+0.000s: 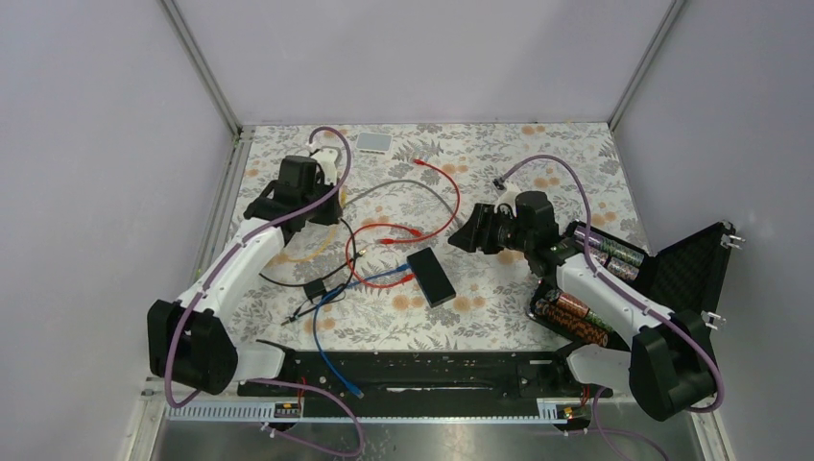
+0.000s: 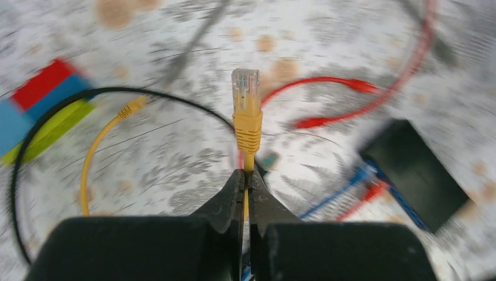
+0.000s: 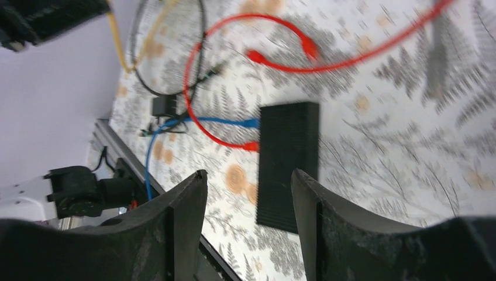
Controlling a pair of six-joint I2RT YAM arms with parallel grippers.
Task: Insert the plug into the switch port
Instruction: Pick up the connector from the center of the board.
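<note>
L end effector is clamping shut on the yellow cable just behind the plug, which is sticking out past the tips, above the counter. R end effector is hanging partly open w/ nothing in it, over the switch. Switch is lying flat mid-counter w/ blue & red cables meeting one side. Plug is sitting well apart from it.

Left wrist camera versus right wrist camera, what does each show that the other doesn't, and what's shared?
Only left wrist: the clear-tipped yellow plug pinched in the shut left gripper, and a blurred red, blue and green block. Only right wrist: the open right gripper and a black-and-white arm base. Both: the flat black rectangular box with a blue cable and a red cable at its side.
</note>
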